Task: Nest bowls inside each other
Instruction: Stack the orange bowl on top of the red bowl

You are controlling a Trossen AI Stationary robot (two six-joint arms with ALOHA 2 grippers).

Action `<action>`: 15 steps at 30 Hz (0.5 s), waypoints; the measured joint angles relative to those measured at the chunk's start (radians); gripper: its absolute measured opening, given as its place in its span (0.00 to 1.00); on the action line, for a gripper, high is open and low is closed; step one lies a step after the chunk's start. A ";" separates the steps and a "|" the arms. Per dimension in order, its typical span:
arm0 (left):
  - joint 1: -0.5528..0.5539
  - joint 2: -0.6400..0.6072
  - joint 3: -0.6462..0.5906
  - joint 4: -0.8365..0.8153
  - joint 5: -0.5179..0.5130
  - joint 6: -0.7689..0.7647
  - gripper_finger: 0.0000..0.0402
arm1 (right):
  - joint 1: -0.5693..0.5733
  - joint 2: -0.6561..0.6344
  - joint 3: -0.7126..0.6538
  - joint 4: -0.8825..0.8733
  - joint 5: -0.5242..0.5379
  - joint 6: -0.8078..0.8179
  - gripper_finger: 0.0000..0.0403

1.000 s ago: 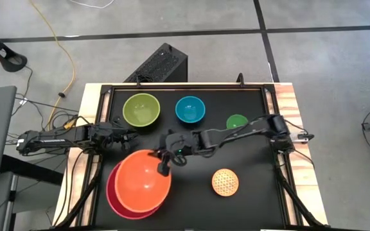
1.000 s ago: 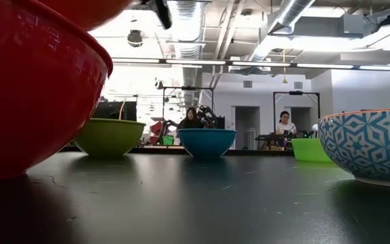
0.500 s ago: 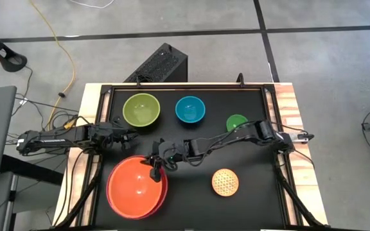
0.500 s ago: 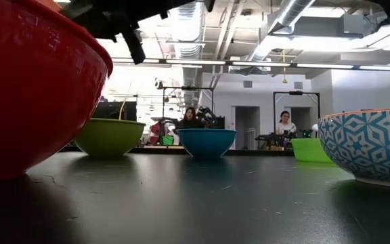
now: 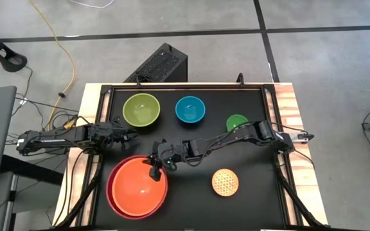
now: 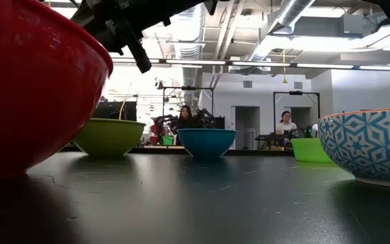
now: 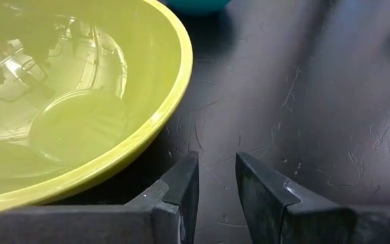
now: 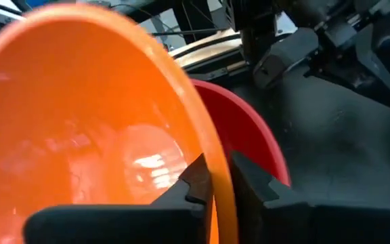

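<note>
The orange bowl (image 5: pixel 135 186) sits inside the large red bowl (image 5: pixel 112 196) at the table's near left. My right gripper (image 5: pixel 154 171) reaches in from the right and is shut on the orange rim. The lime green bowl (image 5: pixel 140 110), the blue bowl (image 5: pixel 190 109) and the small green bowl (image 5: pixel 236 122) stand on their bases along the far side. The patterned blue and white bowl (image 5: pixel 225 181) stands at the near right. My left gripper (image 7: pixel 217 177) waits open just beside the lime green bowl (image 7: pixel 80 102), touching nothing. My right gripper holds the orange bowl by its rim (image 8: pixel 219 169), on the side toward the table's middle. One finger (image 8: pixel 196 181) is inside the bowl and the other (image 8: pixel 252 184) outside. The fingers come from the table's right, slanting a little downward. The bowl rests inside the red bowl (image 8: pixel 256 139).
A black mat (image 5: pixel 198 199) covers the table, with bare room in its middle between the bowls. Black rails (image 5: pixel 185 86) frame the table. In the low view the red bowl (image 6: pixel 39 88) fills the left, and people sit in the room far behind.
My right gripper has gone down and toward the table's left with the orange bowl, rolling slightly. The bowl hung tilted over the red bowl's far-right side. It now lies level, centred inside the red bowl.
</note>
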 joint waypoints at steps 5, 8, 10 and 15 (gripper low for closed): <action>0.000 0.000 0.000 0.000 0.000 0.000 0.22 | 0.000 0.000 0.000 -0.005 0.000 -0.001 0.23; 0.000 0.000 0.000 0.000 0.000 0.000 0.22 | 0.000 0.000 0.000 -0.005 0.000 -0.003 0.27; 0.000 0.000 0.000 0.000 0.000 0.000 0.22 | -0.001 0.000 0.000 -0.005 0.000 -0.008 0.31; 0.000 0.000 0.000 0.000 0.000 0.000 0.22 | -0.007 -0.002 0.000 -0.001 -0.006 -0.002 0.40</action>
